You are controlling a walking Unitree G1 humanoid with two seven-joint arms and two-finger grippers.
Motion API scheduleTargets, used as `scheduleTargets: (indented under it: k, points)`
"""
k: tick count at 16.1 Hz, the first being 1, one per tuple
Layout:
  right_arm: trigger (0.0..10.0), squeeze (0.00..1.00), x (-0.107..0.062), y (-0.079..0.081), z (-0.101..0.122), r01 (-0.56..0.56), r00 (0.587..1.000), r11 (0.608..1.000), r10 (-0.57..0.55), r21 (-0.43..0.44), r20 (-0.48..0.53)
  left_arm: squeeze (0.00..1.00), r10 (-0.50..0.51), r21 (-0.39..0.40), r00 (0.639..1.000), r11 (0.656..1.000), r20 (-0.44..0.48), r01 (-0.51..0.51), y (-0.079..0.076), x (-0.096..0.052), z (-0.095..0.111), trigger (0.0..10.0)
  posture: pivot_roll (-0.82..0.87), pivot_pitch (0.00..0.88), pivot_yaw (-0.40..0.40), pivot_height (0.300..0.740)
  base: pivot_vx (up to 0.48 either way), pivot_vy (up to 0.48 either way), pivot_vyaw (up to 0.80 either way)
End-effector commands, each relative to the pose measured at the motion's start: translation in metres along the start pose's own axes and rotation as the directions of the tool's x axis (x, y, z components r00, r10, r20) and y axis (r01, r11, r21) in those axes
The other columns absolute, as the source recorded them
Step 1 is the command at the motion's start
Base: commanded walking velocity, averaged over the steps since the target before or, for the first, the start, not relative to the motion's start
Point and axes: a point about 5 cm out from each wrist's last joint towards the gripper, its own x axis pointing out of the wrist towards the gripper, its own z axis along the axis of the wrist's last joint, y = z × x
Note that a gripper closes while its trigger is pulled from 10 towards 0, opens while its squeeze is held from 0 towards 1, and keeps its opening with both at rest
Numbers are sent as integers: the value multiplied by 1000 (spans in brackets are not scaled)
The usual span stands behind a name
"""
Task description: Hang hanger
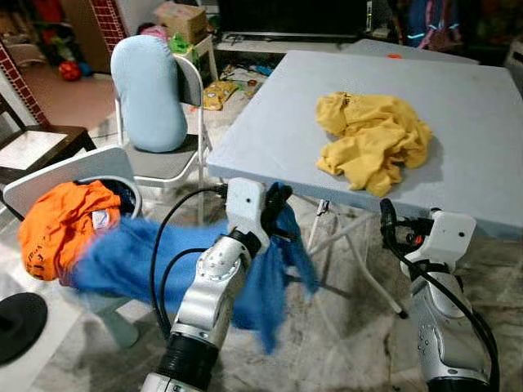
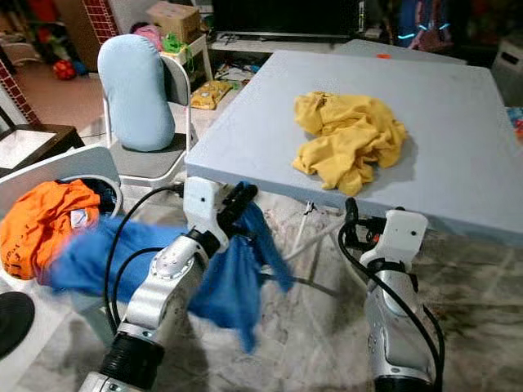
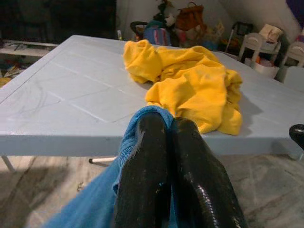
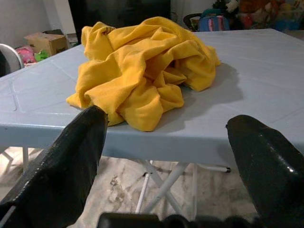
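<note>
My left gripper (image 1: 276, 214) is clamped on a blue garment (image 1: 139, 257), near left, trailing from the basket (image 1: 49, 181). My right gripper (image 4: 168, 156) stands apart, empty. No hanger seen. Cloth judged light, limp, slippery; grip a bunched fold.

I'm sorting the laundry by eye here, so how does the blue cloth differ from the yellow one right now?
The blue cloth hangs pinched in the shut left claw, below the table edge; the yellow cloth lies free on the grey table. The blue one is stretched out long, trailing back toward the basket holding an orange garment; the yellow one is bunched in a crumpled heap. The open right claw touches neither. Both are soft, plain-coloured fabric.
</note>
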Motion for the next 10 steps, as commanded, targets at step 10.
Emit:
scheduleTargets:
  k: [10]
  points:
    - [10000,0,1,1,0,-23,1000,1000,23,-19,-8,0,0,-54,1000,999,-22,-1,-4,-3,-6,10000,-137,16,39,740,0,454,0]
